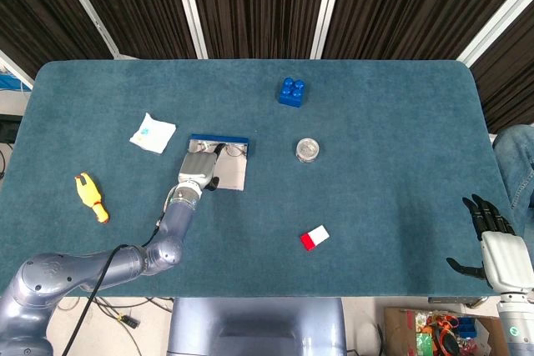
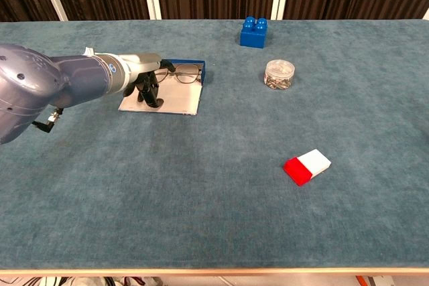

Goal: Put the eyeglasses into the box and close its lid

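The box lies open left of the table's middle, with its blue tray [image 1: 219, 137] [image 2: 201, 72] at the back and its silver lid [image 1: 232, 176] [image 2: 175, 102] flat in front. The thin-framed eyeglasses [image 1: 234, 151] [image 2: 181, 74] sit at the tray's front edge. My left hand [image 1: 198, 171] [image 2: 146, 80] hangs over the left part of the lid, dark fingers pointing down, and holds nothing. My right hand [image 1: 492, 243] rests off the table's near right corner with its fingers spread and nothing in it.
A blue block [image 1: 290, 92] [image 2: 253, 32] stands at the back. A clear jar [image 1: 308, 150] [image 2: 279, 74] sits right of the box. A red-and-white block [image 1: 314, 238] [image 2: 307, 167] lies nearer the front. A white packet [image 1: 153, 132] and a yellow toy [image 1: 92, 197] lie at the left.
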